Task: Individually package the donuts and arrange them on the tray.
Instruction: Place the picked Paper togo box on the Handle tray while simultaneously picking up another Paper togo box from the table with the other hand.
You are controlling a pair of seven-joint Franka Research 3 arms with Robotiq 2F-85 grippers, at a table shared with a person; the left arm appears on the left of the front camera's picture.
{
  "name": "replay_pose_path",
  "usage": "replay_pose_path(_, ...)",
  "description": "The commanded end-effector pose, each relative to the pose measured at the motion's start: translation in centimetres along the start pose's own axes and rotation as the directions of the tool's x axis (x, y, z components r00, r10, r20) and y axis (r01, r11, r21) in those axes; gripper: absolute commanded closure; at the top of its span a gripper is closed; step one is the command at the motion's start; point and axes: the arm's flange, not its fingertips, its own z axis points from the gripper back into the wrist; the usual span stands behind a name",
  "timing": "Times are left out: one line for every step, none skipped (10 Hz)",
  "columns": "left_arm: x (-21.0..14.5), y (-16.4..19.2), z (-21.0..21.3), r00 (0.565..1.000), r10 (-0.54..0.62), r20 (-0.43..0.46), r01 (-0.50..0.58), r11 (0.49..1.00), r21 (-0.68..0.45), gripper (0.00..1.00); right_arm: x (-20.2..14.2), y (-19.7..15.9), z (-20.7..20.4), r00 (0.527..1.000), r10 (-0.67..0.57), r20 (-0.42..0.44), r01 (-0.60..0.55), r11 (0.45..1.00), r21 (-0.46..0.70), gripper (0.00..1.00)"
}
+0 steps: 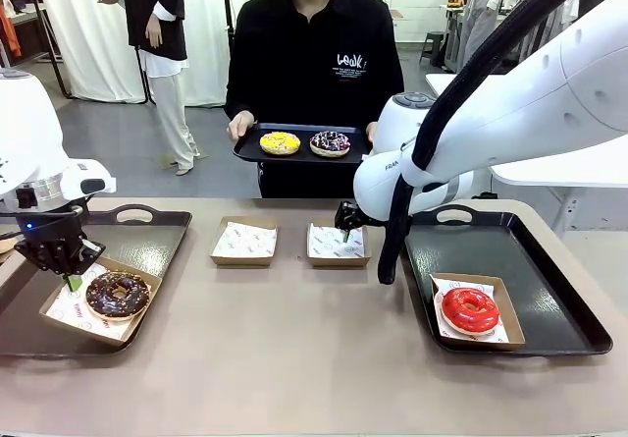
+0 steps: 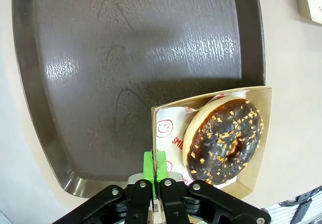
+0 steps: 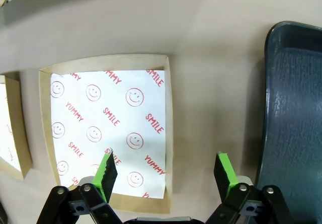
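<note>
Lower left, front view: left gripper (image 1: pixel 73 281) clamped on carton (image 2: pixel 265 133) rim — chocolate donut (image 1: pixel 118 295) inside. Centre: right gripper (image 3: pixel 165 161) apart over empty carton (image 3: pixel 105 63). Red donut (image 1: pixel 470 309) boxed lower right; yellow donut (image 1: pixel 280 143), sprinkled donut (image 1: pixel 330 143) upper centre, person's tray (image 1: pixel 304 158).

the left tray (image 1: pixel 147 245) is bare beyond the left box (image 1: pixel 67 309), the right tray (image 1: pixel 530 250) bare beyond the right box (image 1: pixel 508 321). between them the near table (image 1: pixel 294 349) lies open. farther back two empty boxes (image 1: pixel 244 242) stand, the right arm (image 1: pixel 549 83) hanging over one.
</note>
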Motion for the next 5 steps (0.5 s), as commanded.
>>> replay_pose_path(-0.40,-0.04,-0.38,1.000,-0.018,-0.002,0.018,1.000,-0.018,0.99,0.26,0.96,-0.41,1.000,-0.021,0.018,0.022,0.999,-0.031,0.00)
replay_pose_path(-0.28,0.00,-0.53,1.000,0.006,-0.016,-0.006,1.000,0.012,0.99,0.30,1.00,-0.40,1.000,-0.024,0.018,0.024,0.999,-0.034,0.00)
replay_pose_path(-0.18,0.15,-0.70,0.999,0.030,-0.025,-0.029,0.999,0.030,0.99,0.35,1.00,-0.40,1.000,-0.026,0.017,0.027,0.999,-0.035,0.00)
replay_pose_path(-0.22,0.25,-0.86,0.998,0.056,-0.035,-0.054,0.998,0.043,0.99,0.36,0.96,-0.40,0.999,-0.029,0.016,0.029,0.999,-0.036,0.00)
replay_pose_path(-0.30,0.14,-0.94,0.996,0.085,-0.038,-0.083,0.995,0.061,0.99,0.42,0.97,-0.41,0.999,-0.030,0.017,0.031,0.999,-0.035,0.00)
